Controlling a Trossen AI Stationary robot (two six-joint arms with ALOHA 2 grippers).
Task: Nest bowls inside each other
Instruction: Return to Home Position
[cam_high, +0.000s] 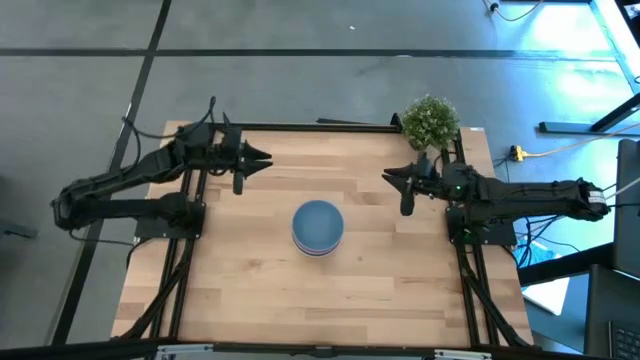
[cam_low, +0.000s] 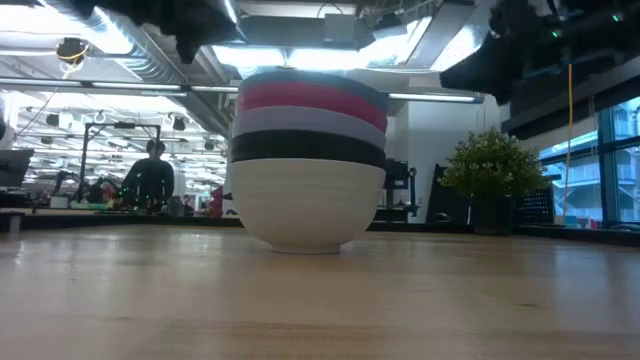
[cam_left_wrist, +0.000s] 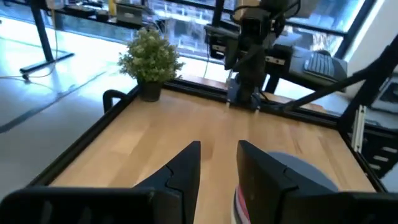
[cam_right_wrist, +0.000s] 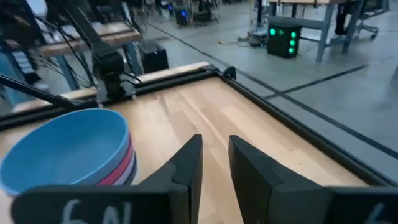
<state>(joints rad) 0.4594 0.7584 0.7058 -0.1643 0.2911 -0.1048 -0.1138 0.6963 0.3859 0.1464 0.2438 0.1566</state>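
Observation:
The bowls stand nested in one stack (cam_high: 318, 227) at the table's middle, resting on the white bowl's base (cam_low: 305, 205). From the bottom up I see white, black (cam_low: 308, 146), lavender (cam_low: 308, 120) and magenta (cam_low: 312, 95), with the blue bowl (cam_right_wrist: 65, 149) on top. My left gripper (cam_high: 262, 160) hovers open near the far left of the table, its fingers (cam_left_wrist: 193, 163) pointing at the right arm. My right gripper (cam_high: 390, 176) hovers open near the far right, fingers (cam_right_wrist: 193, 158) apart. Both are clear of the stack.
A small green potted plant (cam_high: 431, 122) stands at the table's far right corner, close behind my right gripper. A black frame rail (cam_right_wrist: 292, 127) runs along the table's edges. Bare wood (cam_high: 320, 300) lies around the stack. A person (cam_low: 148, 180) shows in the room behind.

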